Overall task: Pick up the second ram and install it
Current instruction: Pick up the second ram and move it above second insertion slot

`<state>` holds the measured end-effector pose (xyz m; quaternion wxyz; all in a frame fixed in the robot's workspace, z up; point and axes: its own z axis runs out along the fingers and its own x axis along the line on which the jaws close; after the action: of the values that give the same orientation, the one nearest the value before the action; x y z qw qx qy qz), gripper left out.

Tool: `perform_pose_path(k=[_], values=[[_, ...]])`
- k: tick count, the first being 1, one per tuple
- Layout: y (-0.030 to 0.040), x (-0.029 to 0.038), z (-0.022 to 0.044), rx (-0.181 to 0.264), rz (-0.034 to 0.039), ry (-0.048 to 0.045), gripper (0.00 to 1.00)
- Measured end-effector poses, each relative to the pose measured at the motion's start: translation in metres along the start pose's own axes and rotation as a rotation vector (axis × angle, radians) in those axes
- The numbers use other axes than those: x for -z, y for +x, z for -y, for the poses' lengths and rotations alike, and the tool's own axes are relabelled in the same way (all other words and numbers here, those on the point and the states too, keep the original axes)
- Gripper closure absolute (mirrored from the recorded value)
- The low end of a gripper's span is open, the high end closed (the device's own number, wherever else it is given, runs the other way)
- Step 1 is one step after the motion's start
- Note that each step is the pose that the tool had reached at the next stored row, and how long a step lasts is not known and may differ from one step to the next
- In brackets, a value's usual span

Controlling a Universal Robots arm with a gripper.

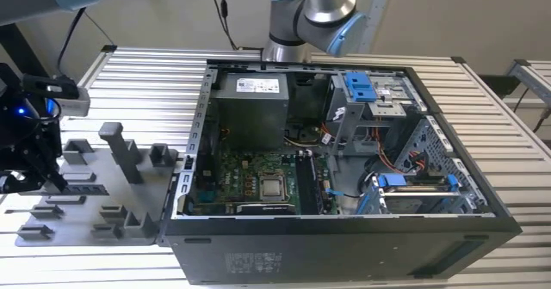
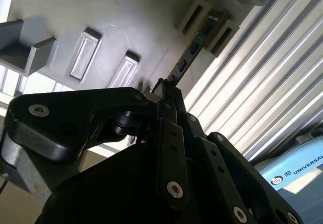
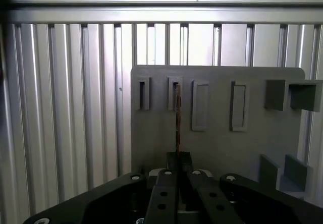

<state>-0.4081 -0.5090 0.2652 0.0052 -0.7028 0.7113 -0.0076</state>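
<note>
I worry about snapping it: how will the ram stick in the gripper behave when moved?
The ram looks thin and flat, so it is probably light but rigid. It is held in the gripper above the grey tray, so it may tip once freed. Its bare blue board, in the second wrist view, suggests fragility.

Computer case open on top; motherboard reachable between power supply and drive cage. On fixture tray, tall post stands near gripper, which clamps second ram.
</note>
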Motion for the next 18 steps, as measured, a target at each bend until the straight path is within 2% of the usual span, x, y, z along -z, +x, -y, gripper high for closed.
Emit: perform_pose_path(k=[18], values=[[0.0,0.0108,0.0002,-0.001,-0.0001,0.0,0.86]])
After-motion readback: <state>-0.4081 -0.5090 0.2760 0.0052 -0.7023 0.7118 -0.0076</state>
